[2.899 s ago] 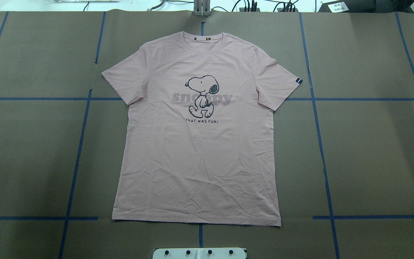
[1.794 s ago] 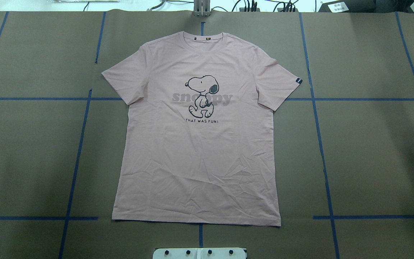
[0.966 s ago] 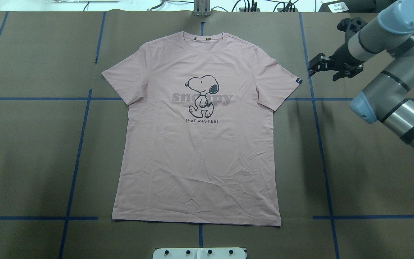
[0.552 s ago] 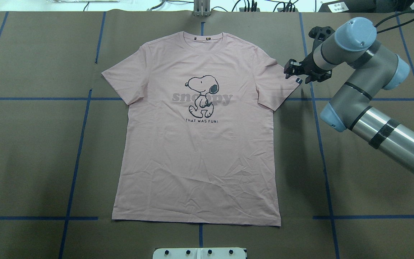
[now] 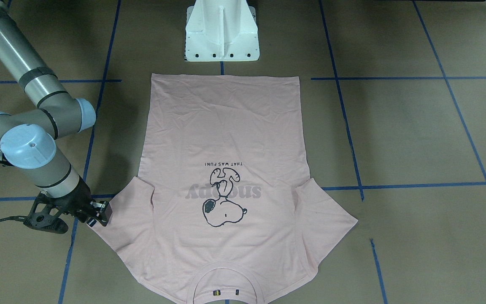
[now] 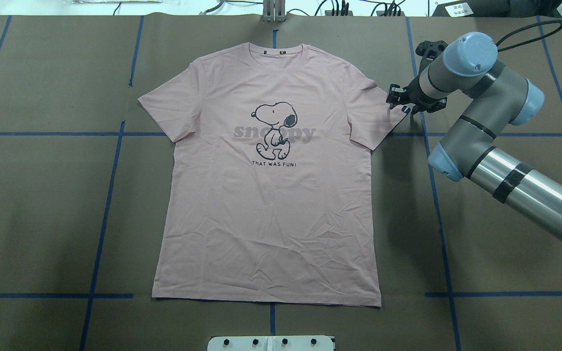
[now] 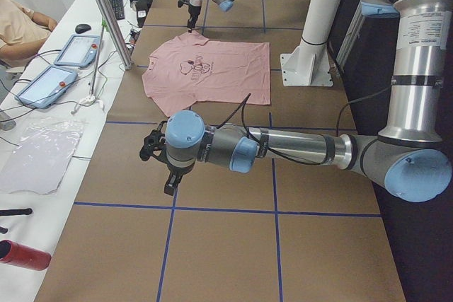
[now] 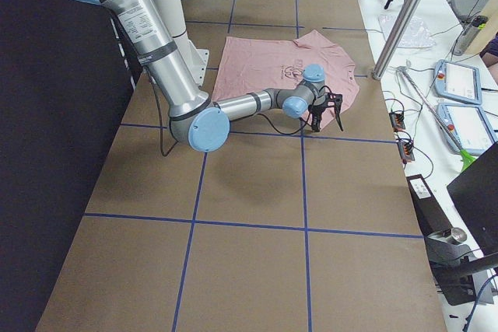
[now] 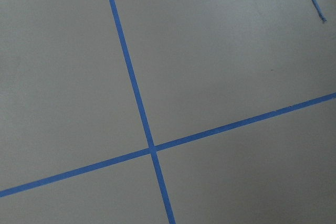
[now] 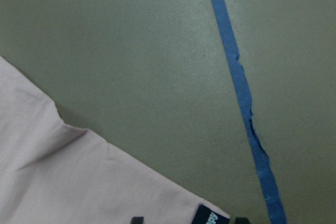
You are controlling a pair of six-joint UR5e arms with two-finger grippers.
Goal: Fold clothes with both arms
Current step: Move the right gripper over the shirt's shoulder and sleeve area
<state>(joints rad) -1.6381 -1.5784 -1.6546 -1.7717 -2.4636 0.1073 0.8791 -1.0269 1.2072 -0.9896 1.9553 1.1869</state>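
Observation:
The pale pink T-shirt [image 6: 271, 204] lies flat and face up on the brown table, cartoon dog showing, collar at the far edge. My right gripper [image 6: 404, 103] is closing at the tip of the shirt's right-hand sleeve. In the right wrist view its fingertips [image 10: 137, 219] stand either side of the dark sleeve tag [image 10: 209, 215]. The front-facing view shows this gripper [image 5: 93, 216] at the sleeve corner of the shirt [image 5: 226, 126]. My left gripper [image 7: 161, 164] hangs over bare table well away from the shirt [image 7: 212, 68]. Whether it is open or shut I cannot tell.
Blue tape lines [image 6: 110, 195] grid the brown table. The white pedestal base [image 5: 222, 29] stands just behind the shirt's hem. Beyond the far edge are a metal pole [image 7: 106, 12], tablets [image 7: 74, 51], a red bottle [image 7: 25, 254] and a person's sleeve [image 7: 18, 26].
The right arm came into the overhead view from the right and moved its gripper left and down to the sleeve tip. The shirt has not moved.

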